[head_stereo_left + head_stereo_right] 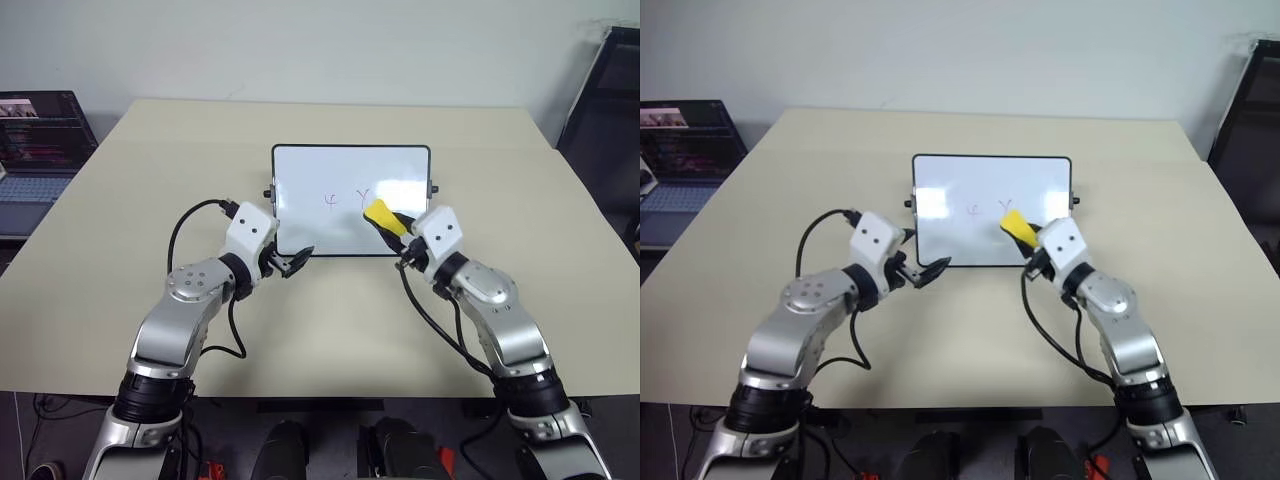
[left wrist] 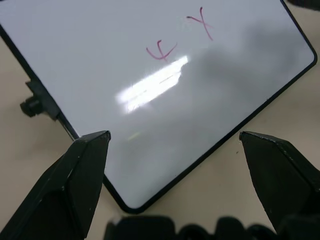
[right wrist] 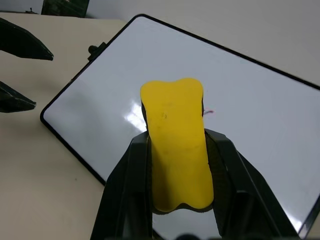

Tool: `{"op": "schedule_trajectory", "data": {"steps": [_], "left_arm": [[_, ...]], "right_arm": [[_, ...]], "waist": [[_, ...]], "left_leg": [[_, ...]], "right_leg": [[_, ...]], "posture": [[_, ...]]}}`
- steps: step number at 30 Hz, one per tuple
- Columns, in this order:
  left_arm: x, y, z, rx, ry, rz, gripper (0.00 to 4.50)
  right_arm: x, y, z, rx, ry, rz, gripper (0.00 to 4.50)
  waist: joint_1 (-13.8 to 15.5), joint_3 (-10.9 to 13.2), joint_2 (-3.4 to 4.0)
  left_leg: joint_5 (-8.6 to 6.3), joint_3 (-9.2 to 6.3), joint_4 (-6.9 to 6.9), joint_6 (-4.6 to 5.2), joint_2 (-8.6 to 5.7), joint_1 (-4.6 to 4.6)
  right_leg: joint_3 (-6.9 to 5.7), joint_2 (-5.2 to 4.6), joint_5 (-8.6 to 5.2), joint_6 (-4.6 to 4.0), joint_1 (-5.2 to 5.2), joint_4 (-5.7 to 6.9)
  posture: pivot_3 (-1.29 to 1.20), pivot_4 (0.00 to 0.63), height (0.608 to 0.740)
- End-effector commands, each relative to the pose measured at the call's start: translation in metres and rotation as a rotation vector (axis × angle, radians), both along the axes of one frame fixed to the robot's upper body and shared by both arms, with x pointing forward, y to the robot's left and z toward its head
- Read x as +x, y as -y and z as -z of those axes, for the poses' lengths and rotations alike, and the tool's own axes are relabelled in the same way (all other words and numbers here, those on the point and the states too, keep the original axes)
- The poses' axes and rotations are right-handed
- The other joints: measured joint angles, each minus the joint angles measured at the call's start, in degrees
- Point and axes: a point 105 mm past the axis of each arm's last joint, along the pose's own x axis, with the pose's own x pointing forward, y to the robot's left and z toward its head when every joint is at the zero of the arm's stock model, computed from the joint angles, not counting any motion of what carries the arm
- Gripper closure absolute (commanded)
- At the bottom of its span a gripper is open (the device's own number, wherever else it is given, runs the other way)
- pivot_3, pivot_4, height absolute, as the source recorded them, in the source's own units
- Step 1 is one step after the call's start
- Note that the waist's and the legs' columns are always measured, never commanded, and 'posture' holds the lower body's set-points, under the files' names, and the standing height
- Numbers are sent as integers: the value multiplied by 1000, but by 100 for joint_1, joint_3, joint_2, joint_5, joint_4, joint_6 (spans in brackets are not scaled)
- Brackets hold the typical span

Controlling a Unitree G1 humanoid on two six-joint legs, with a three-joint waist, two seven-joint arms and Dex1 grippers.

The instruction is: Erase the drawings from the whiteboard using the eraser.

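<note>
Yellow eraser (image 3: 176, 145), smooth waisted oblong, was pinched between the right gripper (image 3: 177, 150) fingers at frame centre, in front of the whiteboard (image 1: 310, 185) right half. Glossy white board with thin black frame, rounded corners and side knobs stood propped up on the matte beige table (image 1: 150, 200). Two drawings (image 2: 161, 50) were countable, thin reddish squiggles; any third was hidden. Left gripper (image 2: 175, 165) was spread wide, empty, at the board's lower-left corner.

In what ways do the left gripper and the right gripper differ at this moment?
The left gripper has its jaws wide open and empty; the right gripper has its jaws shut on the yellow eraser. The left hovers by the whiteboard's lower left corner, the right in front of its lower right part. Both point toward the whiteboard.
</note>
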Motion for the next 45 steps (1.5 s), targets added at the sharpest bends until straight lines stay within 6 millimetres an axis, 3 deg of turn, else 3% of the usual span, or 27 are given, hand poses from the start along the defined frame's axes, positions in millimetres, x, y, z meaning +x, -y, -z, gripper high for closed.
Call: {"op": "schedule_trajectory", "data": {"steps": [1, 7, 15, 27, 36, 41, 45], "left_arm": [[2, 2, -9, 18, 26, 17, 0], [1, 11, -16, 15, 37, 37, 0], [-1, 16, -20, 13, 43, 50, 0], [-1, 22, -12, 5, 40, 68, 0], [0, 27, -4, -5, 34, 85, 0], [-1, 30, 0, -11, 33, 89, 0], [-1, 31, 1, -16, 29, 91, 0]], "right_arm": [[24, -5, -18, -62, 50, 39, 3398], [50, -15, -26, -132, 52, 56, 3398], [63, -25, -23, -205, -5, 42, 3398], [46, -3, 18, -273, -206, 14, 3398], [71, 5, -22, -226, -52, 138, 3398], [72, 4, -17, -247, -68, 115, 3398], [58, 3, 4, -350, -133, 18, 3398]], "waist": [[-6, 0, 0], [22, 0, 0], [21, 0, 1], [25, -1, 0], [12, 0, 1], [13, 0, 0], [15, -1, 0]], "left_leg": [[1, 4, 0, 0, -1, 1], [0, 0, -4, 0, 0, -8], [0, -8, -2, 0, 0, -14], [0, -24, 5, 0, -1, -11], [1, -6, 8, 0, -4, 15], [1, 8, 5, 1, -3, 14], [1, 10, 6, 1, -3, 15]], "right_leg": [[-1, 0, 1, 1, -1, 1], [4, -3, 1, -2, -6, -5], [5, -4, 1, -2, -8, -4], [1, -5, 2, -2, -2, 3], [3, -4, 2, -2, 0, 41], [6, -3, 1, -3, -1, 38], [8, -3, 2, -2, -1, 39]], "posture": [[0, 150, 740], [0, 150, 740], [0, 150, 740], [0, 150, 740], [0, 150, 740], [0, 150, 740], [0, 150, 740]]}}
